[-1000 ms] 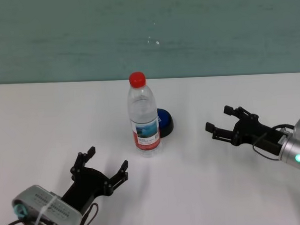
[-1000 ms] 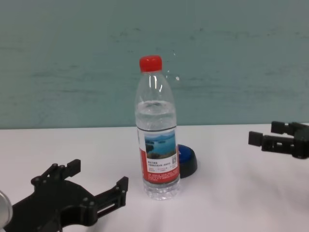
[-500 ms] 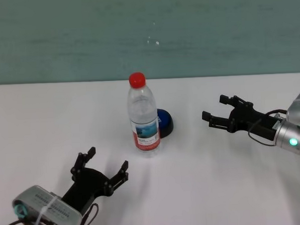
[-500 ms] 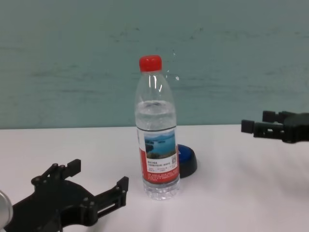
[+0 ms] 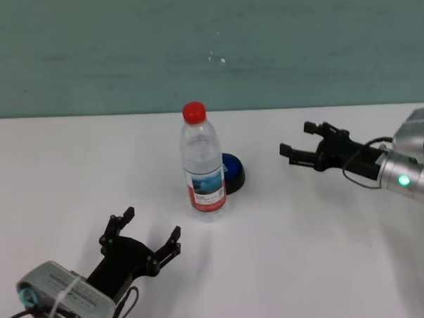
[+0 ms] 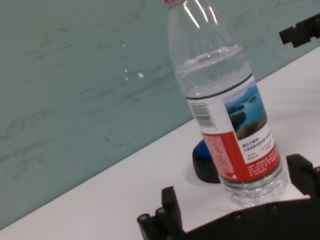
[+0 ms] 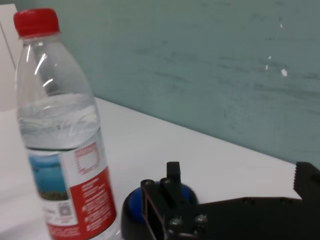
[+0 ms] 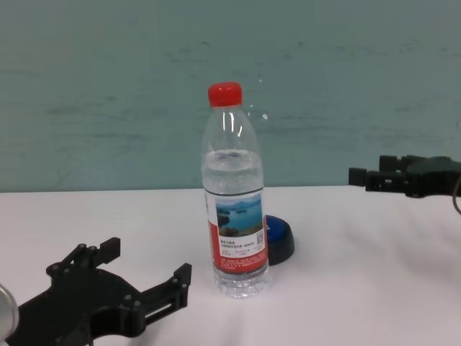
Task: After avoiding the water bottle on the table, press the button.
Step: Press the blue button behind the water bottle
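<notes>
The water bottle [image 5: 203, 166] stands upright mid-table, clear with a red cap and a red-and-white label. Directly behind it and slightly to the right, the blue button [image 5: 234, 171] on its black base is partly hidden by the bottle. My right gripper [image 5: 296, 139] hovers open to the right of the button, pointing left at it, with a gap between them and nothing held. In the right wrist view the bottle [image 7: 60, 135] and the button [image 7: 134, 209] lie beyond the fingers [image 7: 167, 192]. My left gripper [image 5: 153, 223] is open and parked in front of the bottle, to its left.
The white table [image 5: 307, 253] runs back to a teal wall [image 5: 207, 46]. Bare surface lies between the right gripper and the button, and along the table's right and far sides.
My right gripper has moved left and farther back, closing on the button from the right and staying open. Neither the bottle, the button nor the left gripper has moved.
</notes>
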